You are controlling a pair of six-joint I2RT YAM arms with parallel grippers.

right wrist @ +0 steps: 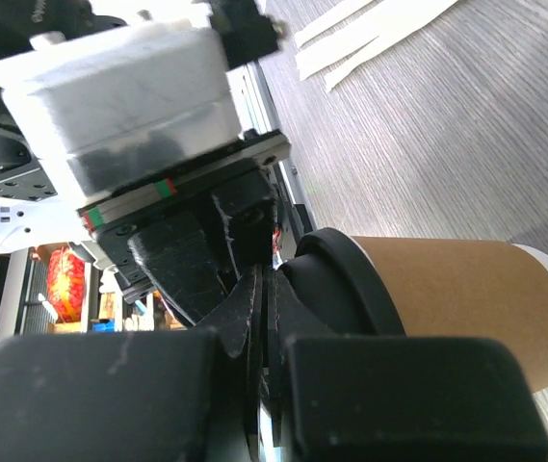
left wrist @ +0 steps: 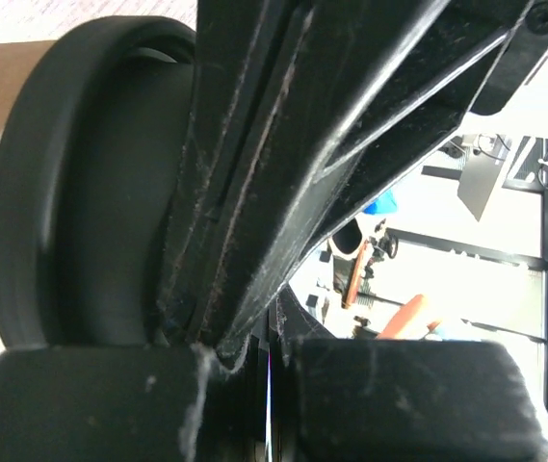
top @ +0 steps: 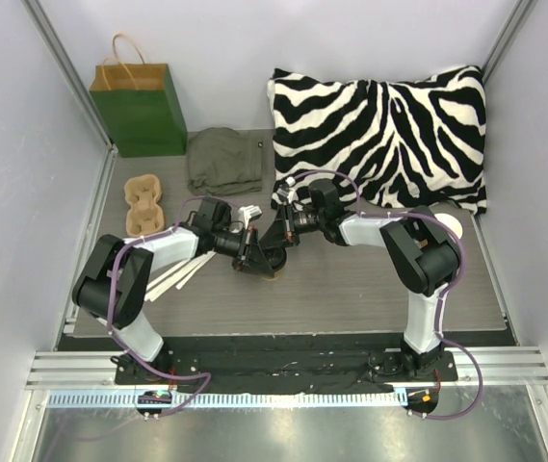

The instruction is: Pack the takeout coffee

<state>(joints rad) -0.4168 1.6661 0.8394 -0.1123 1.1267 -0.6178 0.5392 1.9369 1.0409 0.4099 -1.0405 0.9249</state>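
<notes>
The takeout coffee (right wrist: 447, 303) is a tan paper cup with a black lid (right wrist: 346, 289), standing mid-table under both grippers. In the top view only a sliver of it (top: 274, 270) shows. My left gripper (top: 251, 256) comes in from the left and my right gripper (top: 275, 243) from the right, and they meet over the lid. In the left wrist view the lid (left wrist: 81, 192) fills the left side, and my left gripper (left wrist: 274, 322) is shut beside it. My right gripper (right wrist: 272, 289) is shut, its tips against the lid's top. Neither has anything visible between its fingers.
At the back left stands a green paper bag (top: 141, 108). In front of it lies a tan pulp cup tray (top: 143, 204). An olive cloth (top: 223, 159) and a zebra pillow (top: 379, 125) lie along the back. White paper strips (top: 179, 276) rest by the left arm. An open cup (top: 450, 225) shows behind the right arm.
</notes>
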